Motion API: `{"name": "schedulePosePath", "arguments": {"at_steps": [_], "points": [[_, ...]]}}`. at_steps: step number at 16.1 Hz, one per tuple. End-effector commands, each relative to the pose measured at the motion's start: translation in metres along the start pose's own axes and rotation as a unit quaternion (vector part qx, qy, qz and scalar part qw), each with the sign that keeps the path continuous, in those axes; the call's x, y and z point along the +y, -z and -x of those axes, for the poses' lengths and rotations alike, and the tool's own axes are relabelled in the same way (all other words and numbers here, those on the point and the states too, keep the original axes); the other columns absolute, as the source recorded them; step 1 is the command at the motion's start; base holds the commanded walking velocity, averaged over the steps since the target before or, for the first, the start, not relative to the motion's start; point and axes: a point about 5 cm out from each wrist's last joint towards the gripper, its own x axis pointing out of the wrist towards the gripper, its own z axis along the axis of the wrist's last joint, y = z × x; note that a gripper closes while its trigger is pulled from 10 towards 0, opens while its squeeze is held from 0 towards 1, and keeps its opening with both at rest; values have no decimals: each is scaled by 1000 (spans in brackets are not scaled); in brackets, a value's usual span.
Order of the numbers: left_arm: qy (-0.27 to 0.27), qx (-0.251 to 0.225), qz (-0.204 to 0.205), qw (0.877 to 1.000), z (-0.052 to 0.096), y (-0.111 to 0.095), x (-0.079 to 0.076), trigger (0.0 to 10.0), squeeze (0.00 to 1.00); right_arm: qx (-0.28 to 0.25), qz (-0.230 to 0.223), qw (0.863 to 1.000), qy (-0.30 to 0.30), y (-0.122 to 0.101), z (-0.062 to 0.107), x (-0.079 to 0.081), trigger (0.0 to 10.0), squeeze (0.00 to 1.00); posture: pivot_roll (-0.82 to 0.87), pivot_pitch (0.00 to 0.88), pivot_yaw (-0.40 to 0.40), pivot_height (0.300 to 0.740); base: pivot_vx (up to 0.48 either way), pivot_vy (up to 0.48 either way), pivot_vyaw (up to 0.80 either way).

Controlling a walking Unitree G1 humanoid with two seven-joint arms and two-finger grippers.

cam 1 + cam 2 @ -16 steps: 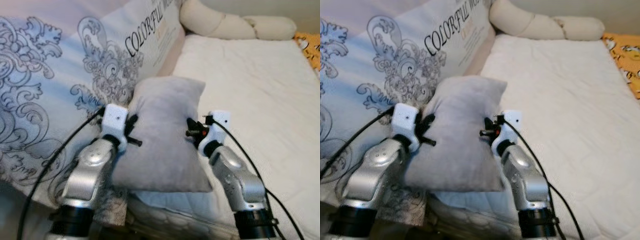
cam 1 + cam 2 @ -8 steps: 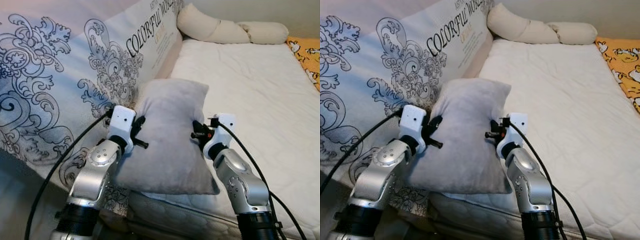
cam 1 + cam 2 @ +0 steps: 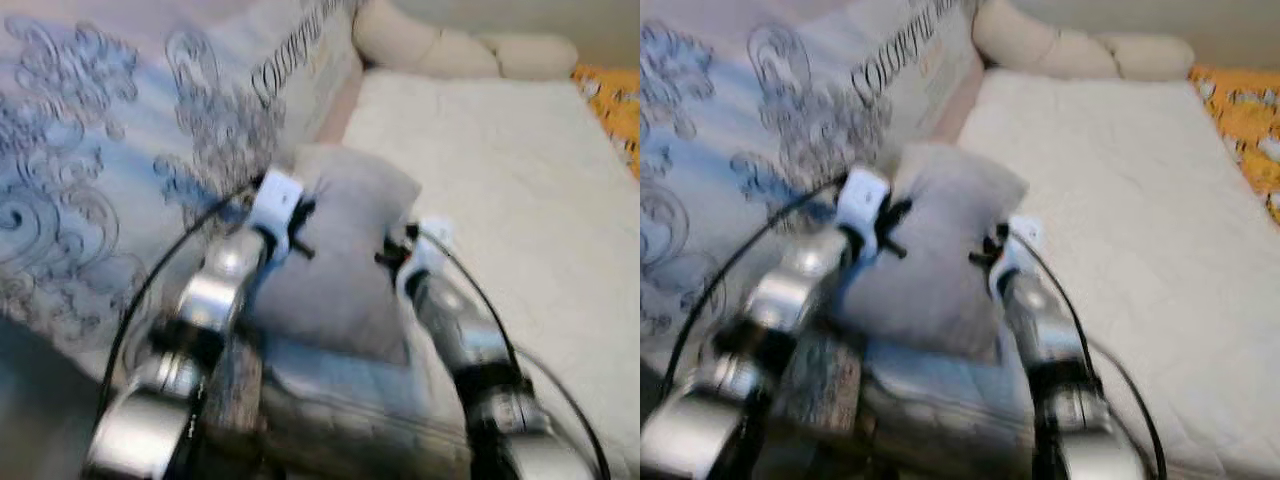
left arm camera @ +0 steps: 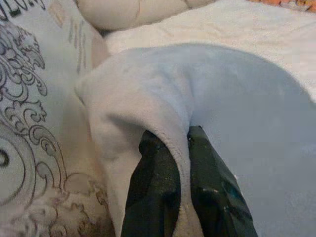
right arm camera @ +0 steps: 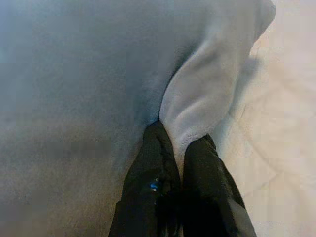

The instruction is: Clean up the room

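Both head views are motion-blurred. A grey pillow sits near frame centre, held up between the two silver arms above the near edge of a white mattress. The left gripper pinches the pillow's left edge: in the left wrist view the two black fingers are clenched on a fold of grey fabric, one finger on each side of the seam. The right gripper does the same on the pillow's right edge, its black fingers clamped on a raised ridge of grey cloth, with white mattress behind it. In the head views the left wrist housing, white, is at about 9 o'clock of the pillow and the right wrist housing at about 3 o'clock, each touching the pillow's side. A large patterned cushion, pale blue-white with dark scroll ornament and printed lettering too blurred to read, leans along the left, at 10 o'clock from the pillow, just beside it; whether they touch cannot be told. At 12 to 1 o'clock, well apart at the far end of the mattress, lies a long cream bolster. An orange printed fabric shows at the far right edge, at 2 o'clock. Black cables run along both arms.
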Motion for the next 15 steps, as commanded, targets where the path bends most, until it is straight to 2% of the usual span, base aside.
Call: {"name": "schedulePosePath", "arguments": {"at_steps": [1, 3, 4, 6, 8, 10, 12, 14, 15], "points": [[-1, -22, -19, 1000, -3, -11, 5, 10000, 0, -19, 9, 1000, 1, -11, -6, -1, 10000, 0, -11, 0, 35, 740, 0, 0, 0], [0, -27, -33, 999, -9, -16, 8, 10000, 0, -21, 22, 1000, 6, -21, -12, -1, 10000, 0, -8, 0, 36, 740, 0, 0, 0], [5, -39, -50, 998, -15, -26, 7, 10000, 0, -28, 31, 999, 11, -30, -16, -1, 10000, 0, 11, 44, 26, 740, 0, 0, 0], [4, -53, -59, 997, -19, -32, 6, 10000, 0, -35, 34, 999, 22, -34, -18, -5, 10000, 0, 35, 49, 24, 740, 0, 0, 0], [-1, -57, -85, 995, -20, -35, 8, 10000, 0, -36, 26, 999, 28, -33, -19, -6, 10000, 0, 59, 67, 23, 740, 0, 0, 0], [-12, -69, -98, 993, -23, -50, 19, 10000, 0, -36, 16, 999, 34, -30, -20, -2, 10000, 0, 90, 108, 31, 740, 0, 0, 0], [-9, -78, -110, 991, -25, -59, 20, 10000, 0, -39, 21, 998, 40, -31, -21, 0, 10000, 0, 108, 138, 35, 740, 0, 0, 0], [-11, -75, -137, 988, -26, -58, 18, 10000, 0, -27, 11, 998, 50, -24, -20, -2, 10000, 0, 136, 183, 32, 740, 0, 0, 0], [-18, -75, -134, 988, -25, -58, 19, 10000, 0, -23, 7, 999, 49, -22, -20, -2, 10000, 0, 151, 195, 31, 740, 0, 0, 0]]}}
